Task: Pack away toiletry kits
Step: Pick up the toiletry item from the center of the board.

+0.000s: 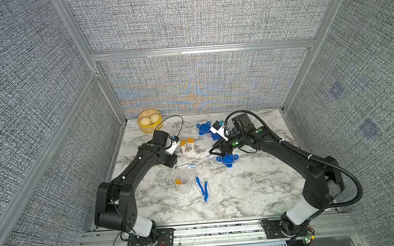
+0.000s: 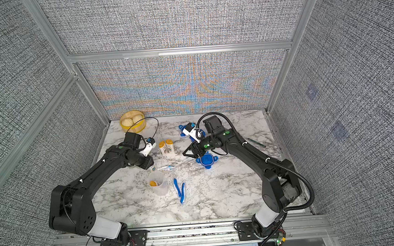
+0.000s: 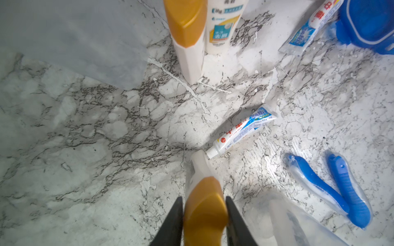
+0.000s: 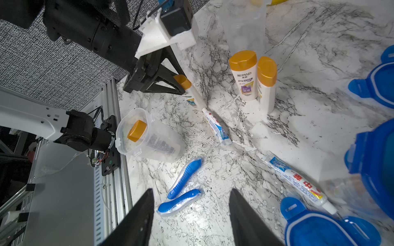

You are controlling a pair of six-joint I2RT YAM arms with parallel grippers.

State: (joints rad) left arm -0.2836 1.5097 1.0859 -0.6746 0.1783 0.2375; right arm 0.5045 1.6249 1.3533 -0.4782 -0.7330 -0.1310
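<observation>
The left end effector (image 3: 204,199) is clenched on the orange cap of a small white bottle (image 4: 193,95). The bottle tilts, base down toward the counter (image 1: 231,192), at 7 o'clock of the two standing bottles (image 1: 187,146) in a top view. The lift should probably go straight up before swinging to the lidless cup (image 1: 183,182) at 5 o'clock, since a toothpaste tube (image 3: 241,130) lies just beside the base and could get dragged. The bottle looks slim and flat-sided, with a blue and orange label. The right end effector (image 4: 191,189) hangs released and empty near a blue lid (image 1: 227,160)
</observation>
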